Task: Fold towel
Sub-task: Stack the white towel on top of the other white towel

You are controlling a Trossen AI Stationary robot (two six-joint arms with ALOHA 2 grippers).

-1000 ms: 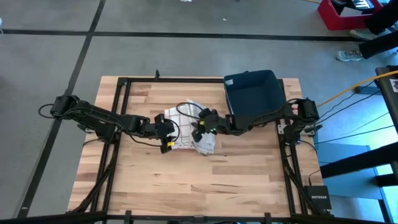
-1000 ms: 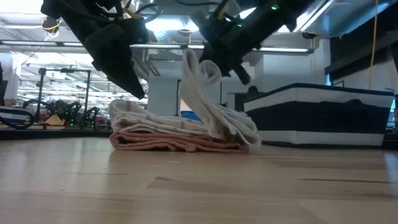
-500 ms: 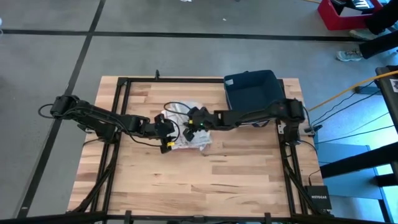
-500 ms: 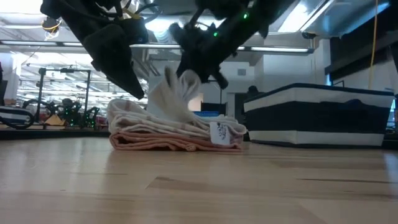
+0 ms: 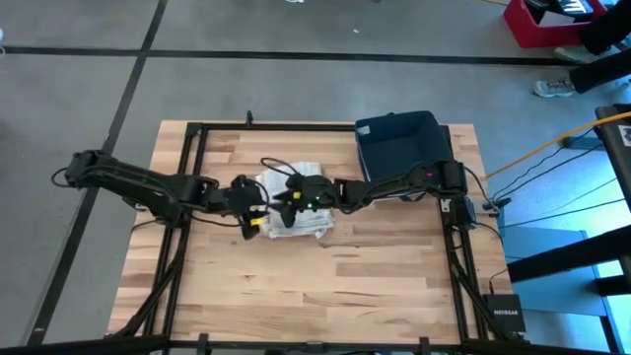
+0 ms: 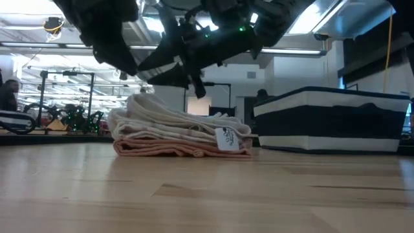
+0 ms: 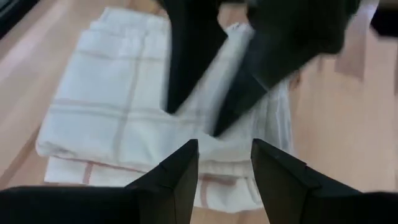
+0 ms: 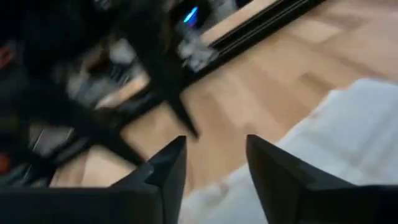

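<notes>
High view — hands [image 5: 274, 196] hide towel [image 5: 308, 221] middle.

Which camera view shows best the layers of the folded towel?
The low view: the towel is seen from the side, its layers stacked. The high view shows only its top, partly under both arms. The left wrist view shows its top and one edge; the right wrist view only a corner.

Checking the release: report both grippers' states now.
Left gripper: open, empty, at the towel's edge.
Right gripper: open, empty, above the towel.
</notes>
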